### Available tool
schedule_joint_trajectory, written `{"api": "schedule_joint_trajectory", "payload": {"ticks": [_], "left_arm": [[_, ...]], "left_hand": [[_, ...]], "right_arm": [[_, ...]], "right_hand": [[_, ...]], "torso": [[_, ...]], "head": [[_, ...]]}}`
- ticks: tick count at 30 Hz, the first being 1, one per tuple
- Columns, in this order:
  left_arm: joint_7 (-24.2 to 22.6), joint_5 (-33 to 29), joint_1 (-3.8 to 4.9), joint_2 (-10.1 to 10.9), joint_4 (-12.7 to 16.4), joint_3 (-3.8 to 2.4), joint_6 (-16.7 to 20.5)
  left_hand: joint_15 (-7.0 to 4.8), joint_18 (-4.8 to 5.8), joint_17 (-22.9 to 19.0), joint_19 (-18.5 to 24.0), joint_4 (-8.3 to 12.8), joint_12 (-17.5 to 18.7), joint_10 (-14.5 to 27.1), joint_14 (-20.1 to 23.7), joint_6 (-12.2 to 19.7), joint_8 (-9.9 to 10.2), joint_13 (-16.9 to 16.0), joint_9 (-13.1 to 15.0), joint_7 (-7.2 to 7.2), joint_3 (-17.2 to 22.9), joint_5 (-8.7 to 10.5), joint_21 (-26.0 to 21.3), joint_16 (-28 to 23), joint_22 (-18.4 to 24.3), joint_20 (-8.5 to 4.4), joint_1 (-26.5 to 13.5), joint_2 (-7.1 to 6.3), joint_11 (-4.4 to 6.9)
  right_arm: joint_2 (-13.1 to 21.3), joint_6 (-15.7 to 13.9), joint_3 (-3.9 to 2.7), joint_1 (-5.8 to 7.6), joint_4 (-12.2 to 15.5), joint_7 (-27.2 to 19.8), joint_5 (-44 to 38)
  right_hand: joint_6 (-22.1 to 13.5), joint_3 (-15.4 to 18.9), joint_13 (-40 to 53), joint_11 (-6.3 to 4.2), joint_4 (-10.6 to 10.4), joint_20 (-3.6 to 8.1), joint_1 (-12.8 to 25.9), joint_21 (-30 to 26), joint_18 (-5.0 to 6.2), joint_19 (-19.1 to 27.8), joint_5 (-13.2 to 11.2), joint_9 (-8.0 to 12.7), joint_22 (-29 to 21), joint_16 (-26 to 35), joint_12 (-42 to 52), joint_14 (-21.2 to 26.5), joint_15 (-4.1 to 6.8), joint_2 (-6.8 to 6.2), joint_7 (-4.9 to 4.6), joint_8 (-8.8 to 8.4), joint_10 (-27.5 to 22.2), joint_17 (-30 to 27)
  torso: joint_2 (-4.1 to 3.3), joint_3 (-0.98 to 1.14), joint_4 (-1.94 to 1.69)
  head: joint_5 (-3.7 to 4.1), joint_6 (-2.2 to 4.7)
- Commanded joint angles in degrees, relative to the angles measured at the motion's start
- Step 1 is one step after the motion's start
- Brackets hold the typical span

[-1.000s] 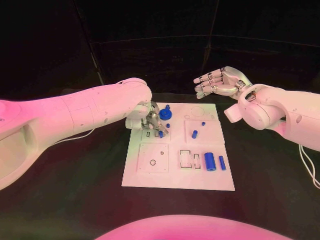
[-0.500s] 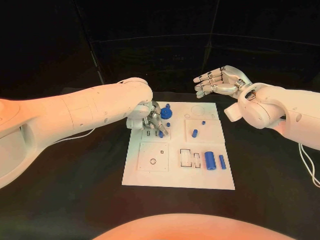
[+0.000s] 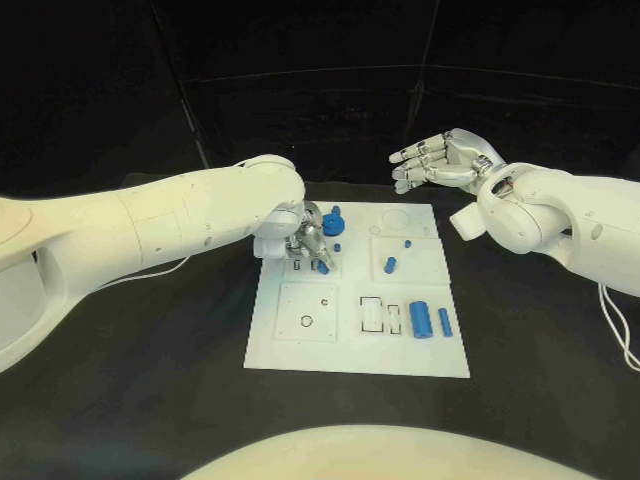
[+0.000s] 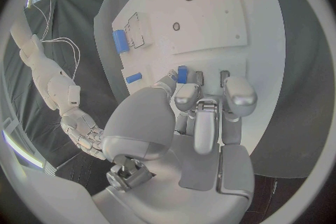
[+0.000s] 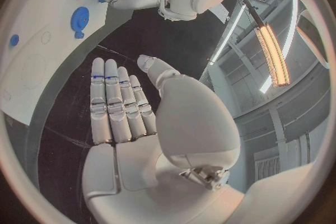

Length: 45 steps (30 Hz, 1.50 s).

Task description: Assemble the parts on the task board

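Small blue peg (image 3: 322, 267) upright under left hand (image 3: 300, 240) fingertips

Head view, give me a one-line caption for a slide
Left hand works among blue parts on the white task board while the right hand hovers open beyond it.

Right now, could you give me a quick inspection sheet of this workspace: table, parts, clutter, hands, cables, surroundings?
Surface: black table, white rectangular task board at its middle.
Job's things: small blue cylinder and slimmer blue peg lie side by side on the board; blue gear-like disc at its far edge.
Clutter: nothing seen.
Hands: left hand has fingers above the board by small blue pieces; whether it holds one is unclear. Right hand raised beyond the board, empty, fingers straight.
Cables: thin white cable beside right arm.
Surroundings: dark backdrop.
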State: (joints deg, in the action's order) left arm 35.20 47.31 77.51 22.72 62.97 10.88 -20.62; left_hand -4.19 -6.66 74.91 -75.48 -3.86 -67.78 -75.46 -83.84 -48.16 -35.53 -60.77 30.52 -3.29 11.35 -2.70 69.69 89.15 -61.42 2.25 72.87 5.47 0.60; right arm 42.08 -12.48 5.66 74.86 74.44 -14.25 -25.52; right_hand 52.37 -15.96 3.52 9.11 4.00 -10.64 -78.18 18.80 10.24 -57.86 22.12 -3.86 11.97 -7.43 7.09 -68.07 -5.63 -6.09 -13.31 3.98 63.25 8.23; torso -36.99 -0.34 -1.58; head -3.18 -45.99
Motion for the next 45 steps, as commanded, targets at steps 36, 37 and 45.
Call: {"api": "schedule_joint_trajectory", "payload": {"ticks": [36,37,45], "left_arm": [[-5.65,2.66,-1.95,7.39,7.63,-0.26,20.53],[-5.58,2.93,-2.03,7.31,7.64,-0.26,20.67],[-4.74,4.44,-2.47,6.61,7.27,-0.25,20.68]], "left_hand": [[-0.06,0.64,13.55,-0.62,9.64,-0.9,-1.26,-5.82,-0.5,-1.8,-0.94,2.38,0.12,19.63,-0.19,0.6,0.15,-1.86,-0.05,-6.55,-4.34,0.43],[-0.07,0.64,13.57,-0.61,9.65,-0.76,-1.2,-5.82,-0.55,-1.86,-0.72,2.44,0.14,19.75,-0.19,0.57,0.16,-1.84,-0.06,-6.61,-4.43,0.45],[-0.12,0.58,13.52,-0.5,9.64,0.45,-0.59,-5.81,-0.82,-2.24,0.99,2.76,0.28,20.28,-0.18,0.4,0.14,-1.67,-0.1,-6.99,-4.85,0.55]], "right_arm": [[0.83,0.25,-0.03,0.11,-0.93,-0.13,-2.36],[0.83,0.24,-0.03,0.11,-0.92,-0.11,-2.49],[0.75,0.12,-0.03,0.11,-0.91,-0.06,-3.11]], "right_hand": [[-0.56,0.67,0.04,0.2,-0.25,-0.43,0.58,-1.1,-0.2,-0.23,0.05,-0.03,-0.55,-0.16,0.06,0.79,-0.23,0.31,-0.07,0.03,-0.83,-0.47],[-0.56,0.67,0.04,0.2,-0.25,-0.43,0.58,-1.1,-0.2,-0.23,0.05,-0.03,-0.55,-0.16,0.06,0.79,-0.23,0.31,-0.07,0.03,-0.83,-0.47],[-0.57,0.72,0.05,0.21,-0.3,-0.46,0.66,-1.19,-0.2,-0.25,0.05,-0.03,-0.61,-0.18,0.09,0.83,-0.26,0.33,-0.09,0.04,-0.87,-0.51]], "torso": [[0.36,0.24,-0.98],[0.38,0.25,-0.99],[0.33,0.31,-0.98]], "head": [[-0.13,-0.43],[-0.12,-0.49],[-0.25,-0.65]]}}
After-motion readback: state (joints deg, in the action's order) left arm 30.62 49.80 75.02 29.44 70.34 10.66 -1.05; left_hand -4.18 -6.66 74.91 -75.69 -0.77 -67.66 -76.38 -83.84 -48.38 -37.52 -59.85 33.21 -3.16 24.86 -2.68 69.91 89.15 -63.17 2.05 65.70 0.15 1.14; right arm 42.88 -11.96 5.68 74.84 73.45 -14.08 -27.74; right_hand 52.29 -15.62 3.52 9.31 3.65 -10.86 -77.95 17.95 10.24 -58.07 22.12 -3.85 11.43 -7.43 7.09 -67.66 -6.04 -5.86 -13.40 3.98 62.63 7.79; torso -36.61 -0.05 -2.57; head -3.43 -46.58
